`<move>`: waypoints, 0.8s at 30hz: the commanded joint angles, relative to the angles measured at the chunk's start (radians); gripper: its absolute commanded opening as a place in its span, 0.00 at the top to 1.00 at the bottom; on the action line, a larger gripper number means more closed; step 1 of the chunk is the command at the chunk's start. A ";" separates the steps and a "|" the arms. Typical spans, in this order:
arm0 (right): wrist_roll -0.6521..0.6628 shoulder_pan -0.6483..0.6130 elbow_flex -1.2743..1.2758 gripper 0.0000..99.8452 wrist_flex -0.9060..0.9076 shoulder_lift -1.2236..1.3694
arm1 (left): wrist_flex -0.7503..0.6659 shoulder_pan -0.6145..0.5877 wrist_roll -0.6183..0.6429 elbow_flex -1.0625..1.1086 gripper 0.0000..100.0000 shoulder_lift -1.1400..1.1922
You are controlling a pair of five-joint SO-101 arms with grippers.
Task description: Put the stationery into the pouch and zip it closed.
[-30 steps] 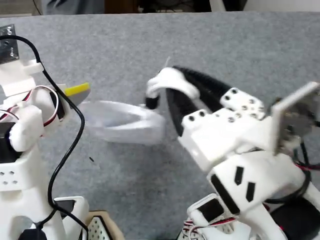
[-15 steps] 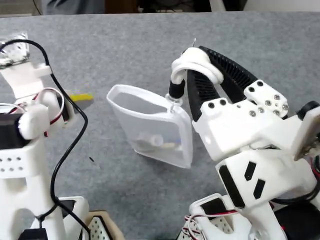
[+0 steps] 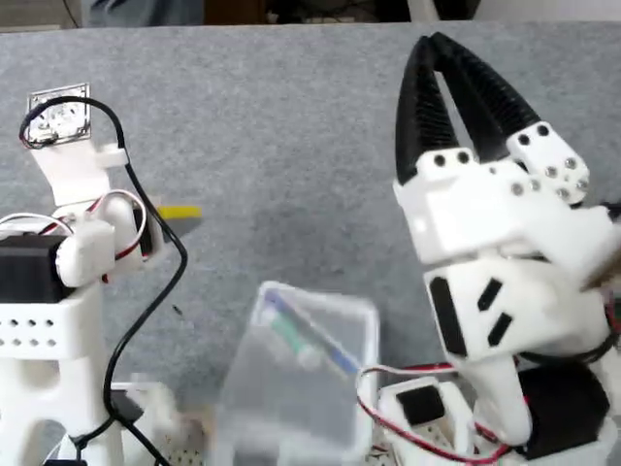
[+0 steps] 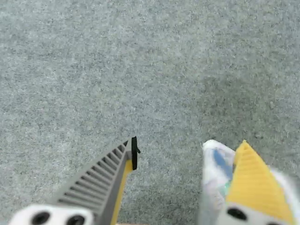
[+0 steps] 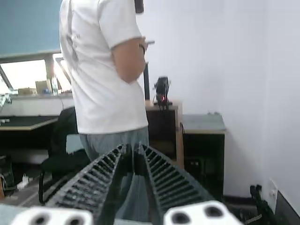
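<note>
High view, clear pouch (image 3: 310,398) holding stationery (image 3: 306,342) at the counter's (image 3: 272,116) near edge between the arm bases, right tool (image 3: 434,41) tips together, left wrist view, left tool (image 4: 189,147) spread wide, empty, pouch (image 4: 213,187) beside its yellow finger (image 4: 251,183), right wrist view, right tool (image 5: 133,149) pinched closed, empty.

Grey felt-like table (image 3: 291,126) runs edge to edge. Past its far edge at 12 o'clock there's a dark gap, with a brown wood bit (image 3: 236,12) at 11. Room behind: white wall (image 5: 211,56), dark low cabinet (image 5: 204,145) against it, wooden unit (image 5: 164,131) just beside. Bright window (image 5: 28,77) over a desk (image 5: 23,123), black chair (image 5: 61,140) near it.
</note>
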 commanded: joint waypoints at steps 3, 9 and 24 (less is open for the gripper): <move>-0.005 0.009 0.035 0.99 0.078 0.005 | 0.006 0.016 0.005 0.002 0.66 -0.021; -0.008 0.009 0.056 0.99 0.118 0.005 | 0.006 0.015 0.005 0.002 0.66 -0.021; -0.008 -0.055 0.302 0.82 0.428 0.062 | 0.006 0.015 -0.003 0.039 0.66 -0.018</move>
